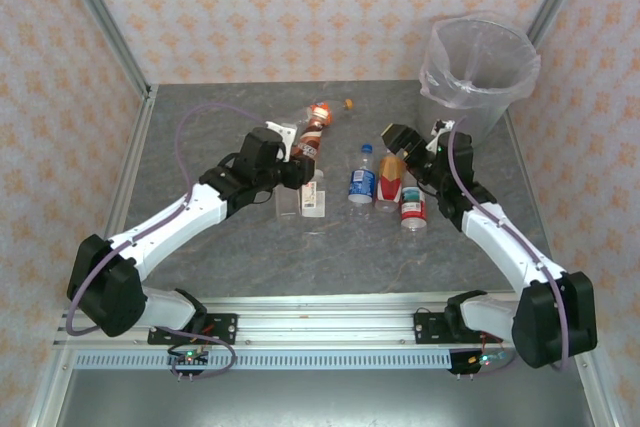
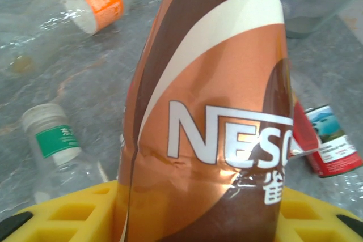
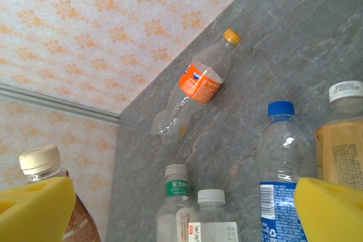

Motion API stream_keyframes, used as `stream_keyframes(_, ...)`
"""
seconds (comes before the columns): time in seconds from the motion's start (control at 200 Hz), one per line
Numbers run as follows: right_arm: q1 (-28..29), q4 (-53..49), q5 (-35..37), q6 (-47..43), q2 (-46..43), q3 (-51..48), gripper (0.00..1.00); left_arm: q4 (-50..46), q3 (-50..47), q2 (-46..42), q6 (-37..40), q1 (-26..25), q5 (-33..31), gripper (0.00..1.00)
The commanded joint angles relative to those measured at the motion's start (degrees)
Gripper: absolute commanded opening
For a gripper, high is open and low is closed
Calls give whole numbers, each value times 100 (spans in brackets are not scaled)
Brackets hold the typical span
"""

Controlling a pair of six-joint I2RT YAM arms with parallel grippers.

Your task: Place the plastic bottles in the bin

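- Pincer of the left arm (image 1: pixel 300 157), left of centre in the top view, is clamped on a brown-labelled bottle (image 2: pixel 215 128). Its yellow pads (image 2: pixel 62 213) press the label from both sides at the bottom of the left wrist view.
- Just above that, an orange-labelled clear bottle (image 3: pixel 195 86) lies on the grey table (image 1: pixel 250 247), its orange cap toward the upper right.
- Below the held bottle, two clear bottles (image 1: pixel 313 197) sit side by side (one has a green label).
- At the centre of the top view is a blue-capped bottle (image 1: pixel 362 177). An amber bottle (image 1: pixel 390 182) is just beside it, then a red-labelled bottle (image 1: pixel 412 209).
- The right gripper (image 1: pixel 400 139), right of centre, has its jaws spread wide and holds nothing. It sits at the top end of the amber bottle.
- The bin (image 1: pixel 480 67) stands in the upper right corner, near the right gripper and well apart from the held bottle.
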Motion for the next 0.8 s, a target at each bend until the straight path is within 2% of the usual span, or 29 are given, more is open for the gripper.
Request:
stream_keyframes(0.0, 54, 439, -380, 307, 39, 363, 99, 491, 125, 29, -68, -63, 514, 45)
stream_keyframes(0.155, 89, 859, -1044, 545, 465, 643, 99, 505, 239, 158, 93, -175, 944, 45)
stream_keyframes(0.41, 387, 567, -1297, 217, 913, 1307, 100, 486, 441, 336, 183, -403, 1057, 45)
stream_keyframes(0.596, 459, 344, -1288, 88, 1097, 1494, 93, 503, 536, 429, 227, -501, 1205, 45)
stream_keyframes(0.796, 454, 339, -1582, 42, 1222, 1569, 79, 438, 676, 530, 299, -581, 1317, 45)
